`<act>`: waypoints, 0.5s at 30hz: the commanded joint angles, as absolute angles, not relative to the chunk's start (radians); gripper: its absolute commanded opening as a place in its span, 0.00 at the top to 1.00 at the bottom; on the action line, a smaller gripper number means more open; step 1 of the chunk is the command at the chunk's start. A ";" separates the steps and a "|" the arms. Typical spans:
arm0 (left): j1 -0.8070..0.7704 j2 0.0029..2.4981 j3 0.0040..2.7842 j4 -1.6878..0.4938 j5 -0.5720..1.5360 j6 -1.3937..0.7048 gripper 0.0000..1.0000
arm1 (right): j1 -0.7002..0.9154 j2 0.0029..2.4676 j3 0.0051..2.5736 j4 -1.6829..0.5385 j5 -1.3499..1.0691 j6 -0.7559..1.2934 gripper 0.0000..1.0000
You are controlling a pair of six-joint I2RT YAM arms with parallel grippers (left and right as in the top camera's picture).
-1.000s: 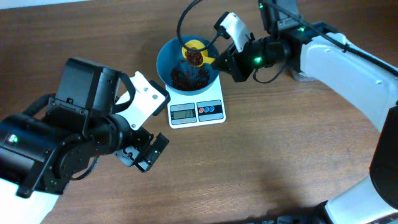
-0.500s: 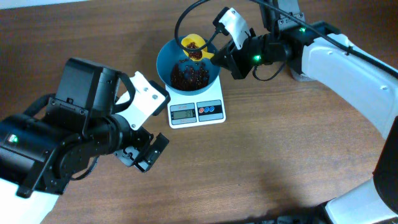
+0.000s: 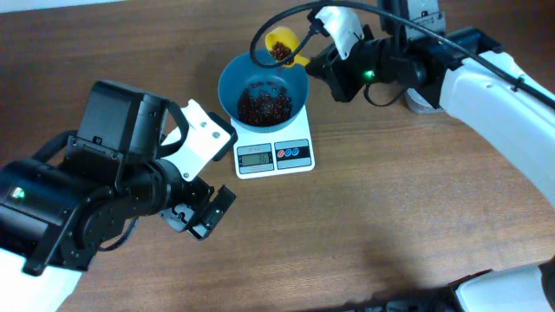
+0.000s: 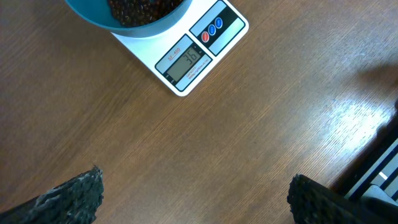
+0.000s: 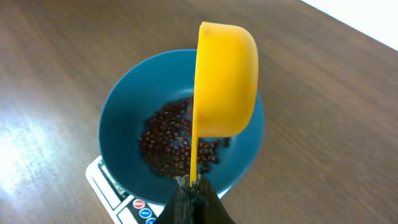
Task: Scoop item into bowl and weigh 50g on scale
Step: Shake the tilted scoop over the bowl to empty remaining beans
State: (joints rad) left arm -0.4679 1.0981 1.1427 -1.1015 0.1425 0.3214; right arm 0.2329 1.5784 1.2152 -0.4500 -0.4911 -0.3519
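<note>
The teal-blue bowl (image 3: 263,85) sits on the white scale (image 3: 274,154) and holds a pile of dark red-brown beans (image 3: 264,104). The bowl (image 5: 124,118), beans (image 5: 171,140) and scale (image 5: 106,186) also show in the right wrist view. The scale display (image 4: 186,59) reads 36. My right gripper (image 3: 314,59) is shut on the handle of a yellow scoop (image 3: 279,43), held tilted above the bowl's far rim with a few beans in it. In the right wrist view the gripper (image 5: 194,190) pinches the scoop (image 5: 225,78) by its thin handle. My left gripper (image 3: 208,212) is open and empty over bare table, left of the scale.
The wooden table (image 3: 373,217) spreads to the right and front of the scale. A grey-white base (image 3: 421,95) stands at the back right behind my right arm. My bulky left arm (image 3: 95,191) covers the table's left side.
My right gripper has lifted the yellow scoop up and back from inside the bowl to above its far rim. More beans lie in the bowl. The left arm has not moved.
</note>
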 commanded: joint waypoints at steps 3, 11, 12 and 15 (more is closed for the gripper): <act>-0.462 1.098 1.157 -1.100 0.153 0.315 0.01 | 0.266 1.552 1.228 -0.454 -0.408 -0.347 0.96; -0.462 1.098 1.157 -1.100 0.153 0.315 0.01 | 0.338 1.548 1.229 -0.482 -0.335 -0.347 0.96; -0.462 1.098 1.157 -1.100 0.153 0.315 0.01 | 0.342 1.547 1.229 -0.484 -0.336 -0.347 0.96; -0.462 1.098 1.157 -1.100 0.153 0.315 0.01 | 0.348 1.544 1.229 -0.492 -0.336 -0.345 0.96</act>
State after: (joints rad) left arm -0.4679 1.0981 1.1427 -1.1015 0.1425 0.3214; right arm 0.3386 1.5761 1.2152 -0.4873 -0.3508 -0.3481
